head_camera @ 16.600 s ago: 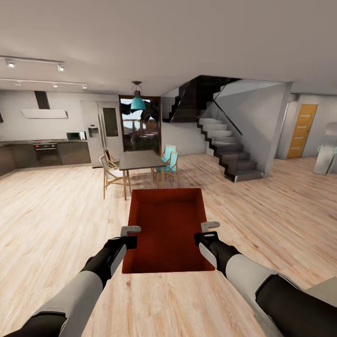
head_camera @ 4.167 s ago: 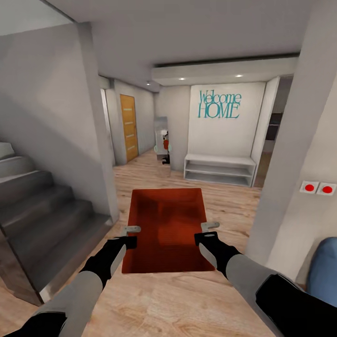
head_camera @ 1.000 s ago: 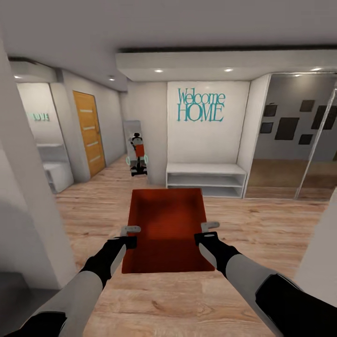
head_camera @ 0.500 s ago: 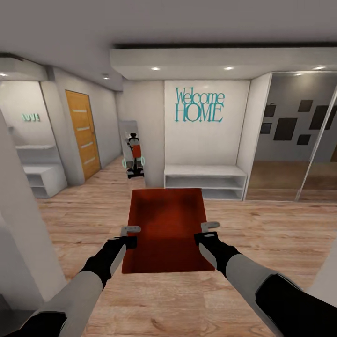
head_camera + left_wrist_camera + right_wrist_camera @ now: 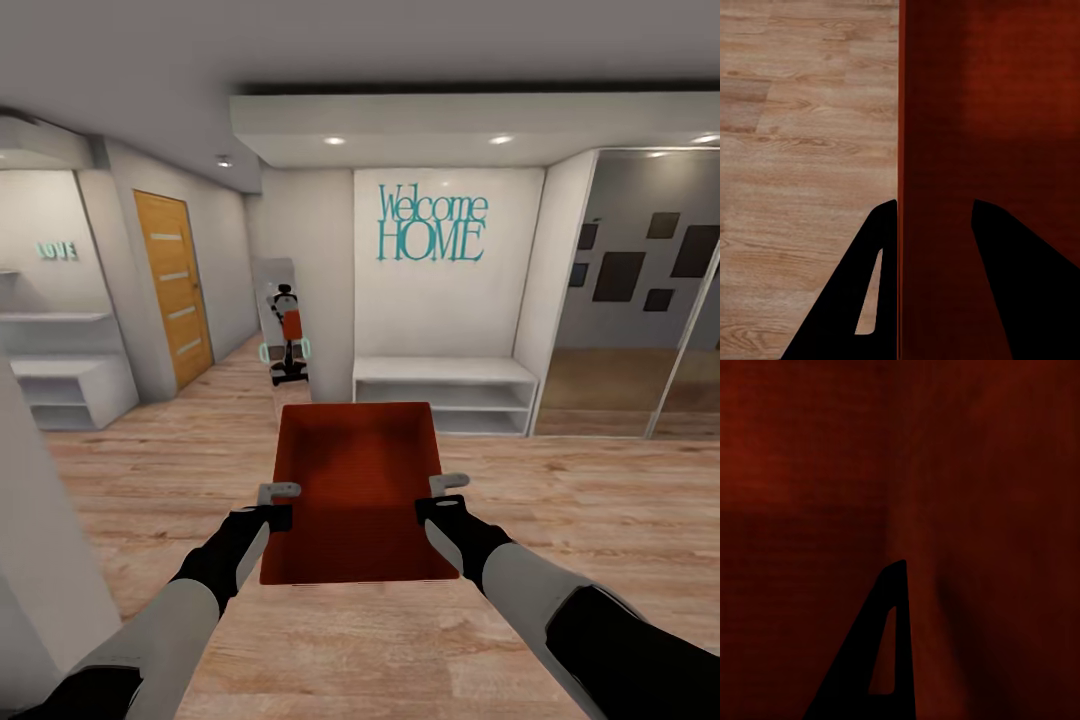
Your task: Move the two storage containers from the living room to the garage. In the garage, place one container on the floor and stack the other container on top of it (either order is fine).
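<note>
Wood-plank floor (image 5: 600, 500) ran to a white bench (image 5: 445, 392) under the "Welcome HOME" wall. Bin (image 5: 357, 490) was held level above the planks; left gripper (image 5: 277, 503) and right gripper (image 5: 447, 495) each clamped a side wall.

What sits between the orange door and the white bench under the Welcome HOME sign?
In the head view, a standing mirror between door and bench, reflecting the robot.

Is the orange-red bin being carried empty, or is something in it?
Empty. The head view looks straight into the storage container, held level between the left gripper and right gripper; only its bare bottom shows.
</note>
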Controlling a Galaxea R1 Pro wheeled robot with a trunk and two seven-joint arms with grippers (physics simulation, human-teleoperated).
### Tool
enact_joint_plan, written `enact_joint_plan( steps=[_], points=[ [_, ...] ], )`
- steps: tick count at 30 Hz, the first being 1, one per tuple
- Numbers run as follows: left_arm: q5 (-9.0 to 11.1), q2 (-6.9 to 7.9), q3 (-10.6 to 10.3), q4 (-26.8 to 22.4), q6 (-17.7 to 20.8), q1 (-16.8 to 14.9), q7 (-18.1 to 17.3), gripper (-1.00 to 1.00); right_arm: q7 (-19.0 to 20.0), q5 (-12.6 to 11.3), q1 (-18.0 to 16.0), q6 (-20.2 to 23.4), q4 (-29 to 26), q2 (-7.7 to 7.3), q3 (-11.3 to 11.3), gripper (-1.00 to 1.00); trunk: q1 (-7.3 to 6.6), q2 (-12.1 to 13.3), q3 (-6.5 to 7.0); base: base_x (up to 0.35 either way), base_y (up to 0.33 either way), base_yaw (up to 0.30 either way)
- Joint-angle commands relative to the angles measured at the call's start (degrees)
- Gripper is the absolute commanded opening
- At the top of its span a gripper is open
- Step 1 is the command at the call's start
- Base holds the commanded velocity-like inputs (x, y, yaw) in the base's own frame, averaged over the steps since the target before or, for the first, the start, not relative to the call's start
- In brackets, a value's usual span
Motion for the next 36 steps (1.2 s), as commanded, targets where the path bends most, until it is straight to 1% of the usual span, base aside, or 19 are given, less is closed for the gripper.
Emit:
enact_joint_plan(
  steps=[1, 36],
  points=[
    [0.29, 0.06, 0.22, 0.01, 0.31, 0.03, 0.48, -1.00, -0.41, 1.25, -0.06, -1.81, -0.24, -1.15, -0.90, -1.00, 0.05, -0.04, -0.02, 0.321, 0.008, 0.000],
    [0.29, 0.06, 0.23, 0.01, 0.30, 0.03, 0.44, -1.00, -0.32, 1.24, -0.05, -1.77, -0.24, -1.13, -0.90, -1.00, 0.05, -0.04, -0.02, 0.321, 0.000, 0.000]
  ],
)
